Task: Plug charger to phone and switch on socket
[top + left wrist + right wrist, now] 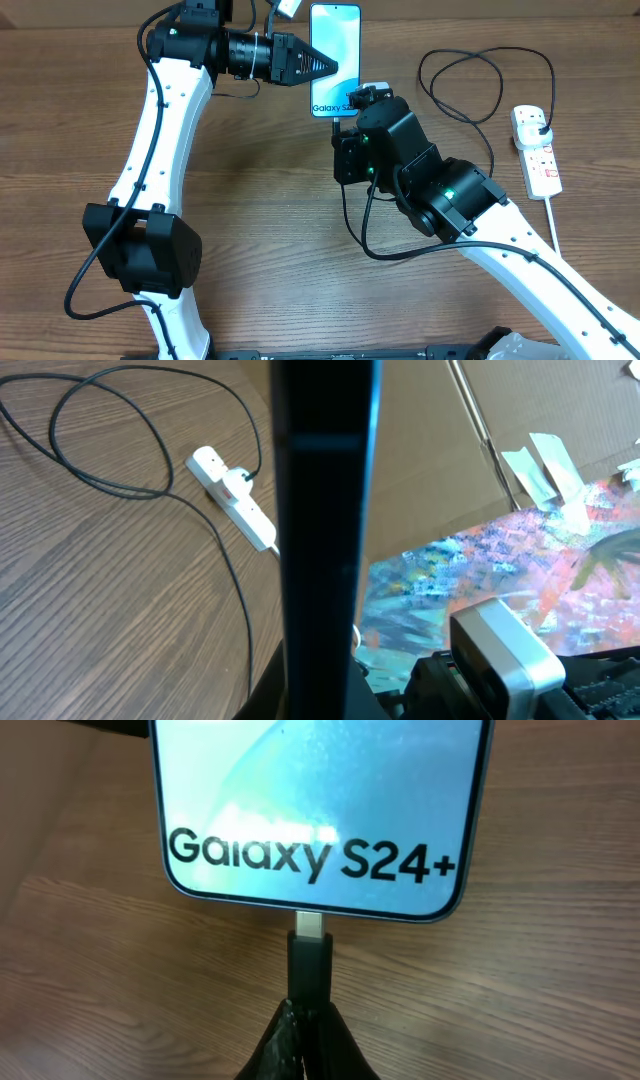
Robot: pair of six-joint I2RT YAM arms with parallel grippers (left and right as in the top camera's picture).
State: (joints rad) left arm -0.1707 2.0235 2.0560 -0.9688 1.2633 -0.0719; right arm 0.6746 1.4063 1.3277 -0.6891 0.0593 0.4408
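Observation:
The phone (335, 40) shows a light blue screen with "Galaxy S24+" at its near short edge (320, 810). My left gripper (333, 68) is shut on its left long side. In the left wrist view the phone (325, 510) is a dark upright bar between the jaws. My right gripper (310, 1025) is shut on the charger's black connector (310, 960). The silver tip (310, 925) meets the port in the phone's bottom edge, with a short piece of metal still showing. The black cable (470, 70) loops right to a plug in the white socket (537, 150), also visible from the left wrist (232, 495).
The socket's thick white cord (552, 215) runs toward the front right. Beyond the table's right side stand brown cardboard (430, 430) and a colourful painted sheet (470, 570). The right arm's wrist camera (505, 650) sits close to the phone.

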